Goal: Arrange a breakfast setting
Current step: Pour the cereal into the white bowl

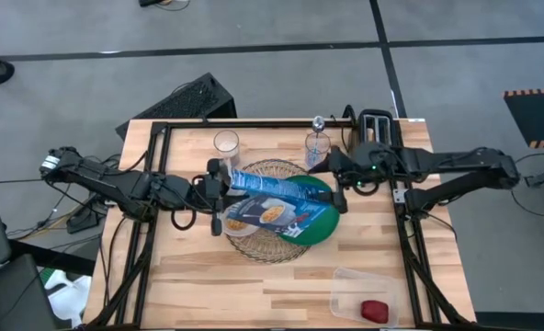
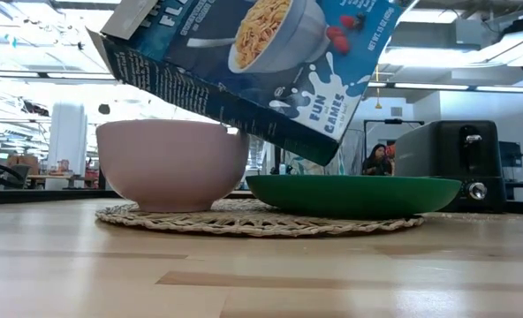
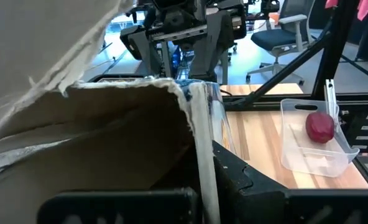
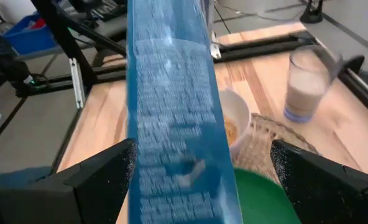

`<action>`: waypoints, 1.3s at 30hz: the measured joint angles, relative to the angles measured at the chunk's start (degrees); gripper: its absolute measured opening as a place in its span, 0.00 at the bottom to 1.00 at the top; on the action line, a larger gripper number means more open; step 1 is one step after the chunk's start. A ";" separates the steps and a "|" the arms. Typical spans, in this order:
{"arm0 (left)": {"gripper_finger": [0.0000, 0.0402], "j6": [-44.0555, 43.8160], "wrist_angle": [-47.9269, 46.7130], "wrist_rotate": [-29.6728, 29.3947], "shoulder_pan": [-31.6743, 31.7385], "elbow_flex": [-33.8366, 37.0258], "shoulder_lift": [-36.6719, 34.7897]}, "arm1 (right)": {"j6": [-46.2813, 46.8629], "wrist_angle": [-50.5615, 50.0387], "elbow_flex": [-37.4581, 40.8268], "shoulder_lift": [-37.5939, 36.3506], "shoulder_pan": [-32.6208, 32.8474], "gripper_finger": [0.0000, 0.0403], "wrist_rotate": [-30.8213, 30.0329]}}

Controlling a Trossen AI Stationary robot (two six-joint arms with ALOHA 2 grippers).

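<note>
The blue-and-white cereal box (image 1: 277, 188) hangs tilted over the white bowl (image 2: 171, 163) and green plate (image 2: 354, 193), which both sit on the round wicker mat (image 2: 261, 219). The box's torn open end is higher, toward the table's left. My left gripper (image 1: 219, 188) is shut on that end. My right gripper (image 1: 338, 195) is open, with a finger on each side of the box's other end (image 4: 171, 93). Cereal shows in the bowl (image 4: 230, 130). The red apple (image 1: 375, 311) lies in the clear tub. Two glasses (image 1: 226, 144) (image 1: 317, 147) stand behind the mat. The spoon stands in the right-hand glass; the bagel is hidden. My left gripper holds the cereal box by a wall of its torn open end (image 3: 199, 180), coming level from the table's left. One dark finger (image 3: 246, 180) lies against the outside of that wall; the other is hidden by the cardboard. The box is lifted clear and slopes down toward the plate.
The black toaster (image 1: 373, 124) stands at the far right behind the plate. The clear plastic tub (image 1: 364, 294) sits near the front right edge. A black metal frame (image 1: 153, 211) runs round the tabletop. Bare wood lies in front of the mat.
</note>
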State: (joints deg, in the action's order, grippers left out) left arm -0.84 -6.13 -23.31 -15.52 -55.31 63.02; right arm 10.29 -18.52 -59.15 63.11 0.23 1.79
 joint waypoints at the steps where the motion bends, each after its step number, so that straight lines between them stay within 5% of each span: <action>1: 0.00 0.07 0.00 0.13 -0.12 0.00 0.00 | -0.23 0.99 -0.78 0.72 0.00 0.99 0.64; 13: 0.00 0.67 -0.57 0.16 -0.49 0.02 0.00 | -3.29 1.55 -5.51 8.41 1.46 0.99 3.07; 39: 0.00 0.21 -0.23 -0.43 -0.47 0.09 0.00 | 1.28 1.01 -5.77 9.49 4.16 0.99 3.51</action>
State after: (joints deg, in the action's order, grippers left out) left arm -0.62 -6.36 -23.74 -15.99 -55.22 63.02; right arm 11.57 -17.51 -64.91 72.60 4.39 5.30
